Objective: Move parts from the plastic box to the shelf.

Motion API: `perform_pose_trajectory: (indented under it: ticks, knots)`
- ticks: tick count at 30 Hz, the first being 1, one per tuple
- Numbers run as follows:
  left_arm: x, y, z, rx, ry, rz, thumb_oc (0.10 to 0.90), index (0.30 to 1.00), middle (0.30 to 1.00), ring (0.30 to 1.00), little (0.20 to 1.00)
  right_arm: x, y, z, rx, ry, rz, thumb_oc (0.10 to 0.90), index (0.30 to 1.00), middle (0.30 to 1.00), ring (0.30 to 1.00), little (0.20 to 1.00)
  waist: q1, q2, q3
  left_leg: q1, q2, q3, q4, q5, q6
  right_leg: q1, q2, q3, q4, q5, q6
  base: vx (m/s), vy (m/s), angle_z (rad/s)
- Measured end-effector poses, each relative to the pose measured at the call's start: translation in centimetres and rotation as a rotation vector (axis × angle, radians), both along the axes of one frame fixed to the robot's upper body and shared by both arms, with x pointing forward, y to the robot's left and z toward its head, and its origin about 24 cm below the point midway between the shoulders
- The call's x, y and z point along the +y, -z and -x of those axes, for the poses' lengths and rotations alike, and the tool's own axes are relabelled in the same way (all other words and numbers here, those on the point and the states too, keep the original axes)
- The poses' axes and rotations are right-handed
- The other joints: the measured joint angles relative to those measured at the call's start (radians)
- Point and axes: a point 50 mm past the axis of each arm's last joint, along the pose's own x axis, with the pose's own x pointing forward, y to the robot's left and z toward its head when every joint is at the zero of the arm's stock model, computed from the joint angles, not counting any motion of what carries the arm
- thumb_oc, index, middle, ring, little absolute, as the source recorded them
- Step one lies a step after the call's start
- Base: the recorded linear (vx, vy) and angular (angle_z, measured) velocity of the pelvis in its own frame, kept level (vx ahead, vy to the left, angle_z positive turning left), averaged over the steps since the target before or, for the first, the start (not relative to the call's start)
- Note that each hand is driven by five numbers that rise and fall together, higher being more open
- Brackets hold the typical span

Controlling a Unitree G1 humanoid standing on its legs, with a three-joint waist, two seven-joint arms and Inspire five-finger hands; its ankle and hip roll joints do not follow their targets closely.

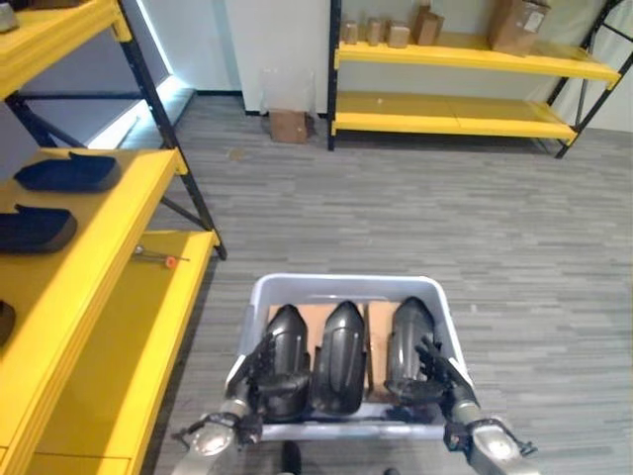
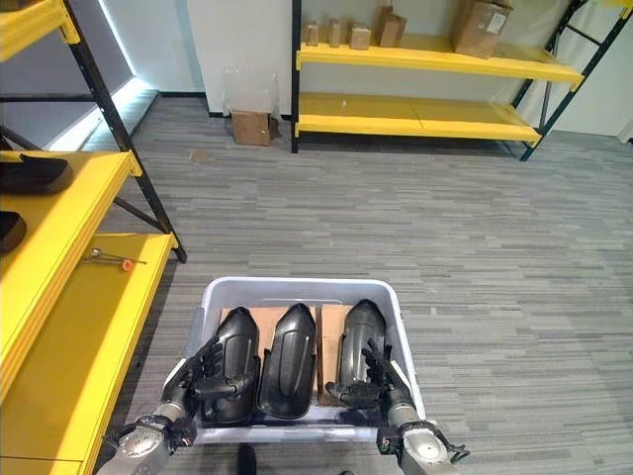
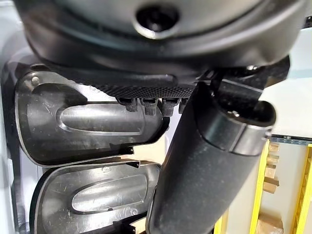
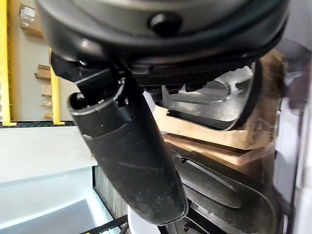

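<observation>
A pale plastic box point(image 1: 346, 285) stands on the floor right in front of me. Three black moulded parts lie side by side in it on cardboard: the left part point(image 1: 289, 341), the middle part point(image 1: 339, 356) and the right part point(image 1: 408, 332). My left hand point(image 1: 261, 368) rests over the left part's outer edge with its fingers spread and its thumb point(image 3: 204, 161) free above the parts. My right hand point(image 1: 432, 374) sits likewise on the right part point(image 4: 209, 97), with its thumb point(image 4: 131, 156) sticking out and nothing pinched.
A yellow shelf point(image 1: 109, 327) runs along my left, with three dark parts point(image 1: 67, 173) on its upper board and a small red-tipped tool point(image 1: 163, 259) on the lower one. A far yellow shelf point(image 1: 465, 114) holds cardboard boxes. A small box point(image 1: 289, 126) sits on the floor.
</observation>
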Motion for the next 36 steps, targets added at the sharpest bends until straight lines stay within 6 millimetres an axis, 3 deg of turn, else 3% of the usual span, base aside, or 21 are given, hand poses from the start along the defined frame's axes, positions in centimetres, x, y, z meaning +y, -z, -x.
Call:
perform_pose_trajectory:
  ticks: [7, 16, 19, 21, 25, 27, 32, 36]
  knots:
    - [-1.0, 0.4, 0.5, 0.023, 0.059, 0.023, 0.900, 1.000, 1.000, 1.000, 1.000, -1.8, 0.8, -3.6, 0.044, 0.038, 0.123, 0.900, 1.000, 1.000, 1.000, 1.000, 0.022, 0.029, -0.032, -0.015, 0.001, -0.030, -0.001, 0.003, -0.013, 0.028, 0.010, -0.035, -0.052, 0.022, -0.004, 0.04, -0.032, 0.11]
    - [-1.6, 0.7, 1.4, 0.055, 0.116, 0.033, 0.900, 1.000, 1.000, 1.000, 1.000, -4.3, 0.7, -5.3, 0.079, 0.143, 0.199, 0.900, 1.000, 1.000, 1.000, 1.000, 0.061, 0.077, -0.038, -0.065, -0.002, -0.060, 0.003, 0.024, -0.017, -0.001, 0.013, -0.068, -0.057, 0.021, -0.006, -0.04, -0.007, 0.11]
    - [-2.3, 0.4, 0.8, 0.039, 0.150, 0.040, 0.900, 1.000, 1.000, 1.000, 1.000, -5.2, -0.2, -6.9, 0.056, 0.179, 0.216, 0.900, 1.000, 1.000, 1.000, 1.000, 0.070, 0.111, -0.009, -0.110, 0.000, -0.066, 0.004, 0.048, -0.017, -0.060, 0.013, -0.078, -0.026, 0.019, -0.005, -0.12, 0.004, 0.08]
    - [-3.5, -0.2, -0.5, 0.002, 0.206, 0.049, 0.900, 1.000, 1.000, 1.000, 1.000, -6.6, -1.6, -8.3, 0.023, 0.251, 0.214, 0.900, 1.000, 1.000, 1.000, 1.000, 0.070, 0.148, 0.048, -0.141, -0.001, -0.082, 0.005, 0.060, -0.014, -0.082, 0.014, -0.085, -0.018, 0.022, -0.004, -0.11, 0.018, 0.18]
    - [-3.7, -0.6, -1.1, -0.016, 0.204, 0.066, 0.900, 1.000, 1.000, 1.000, 1.000, -6.5, -3.2, -10.0, -0.032, 0.286, 0.180, 0.900, 1.000, 1.000, 1.000, 1.000, 0.083, 0.173, 0.113, -0.183, 0.000, -0.080, 0.011, 0.070, -0.012, -0.145, 0.010, -0.080, 0.027, 0.014, -0.005, -0.07, 0.018, -0.02]
    - [-3.9, -0.9, -1.7, -0.029, 0.211, 0.074, 0.900, 1.000, 1.000, 1.000, 1.000, -6.5, -3.7, -10.7, -0.046, 0.305, 0.166, 0.900, 1.000, 1.000, 1.000, 1.000, 0.084, 0.177, 0.153, -0.191, -0.002, -0.081, 0.011, 0.076, -0.010, -0.155, 0.008, -0.080, 0.035, 0.015, -0.004, -0.05, 0.010, 0.05]
    - [-4.0, -1.4, -2.4, -0.052, 0.213, 0.078, 0.900, 1.000, 1.000, 1.000, 1.000, -7.1, -5.5, -12.9, -0.090, 0.370, 0.152, 0.900, 1.000, 1.000, 1.000, 1.000, 0.096, 0.168, 0.177, -0.221, -0.014, -0.085, 0.020, 0.077, -0.008, -0.191, -0.008, -0.080, 0.063, 0.004, 0.003, -0.04, 0.012, 0.03]
    - [-4.2, -2.1, -3.4, -0.081, 0.214, 0.095, 0.900, 1.000, 1.000, 1.000, 1.000, -7.2, -6.1, -13.5, -0.106, 0.390, 0.142, 0.900, 1.000, 1.000, 1.000, 1.000, 0.110, 0.163, 0.197, -0.230, -0.015, -0.088, 0.026, 0.077, -0.008, -0.206, -0.012, -0.081, 0.084, -0.005, 0.002, -0.01, 0.005, 0.01]
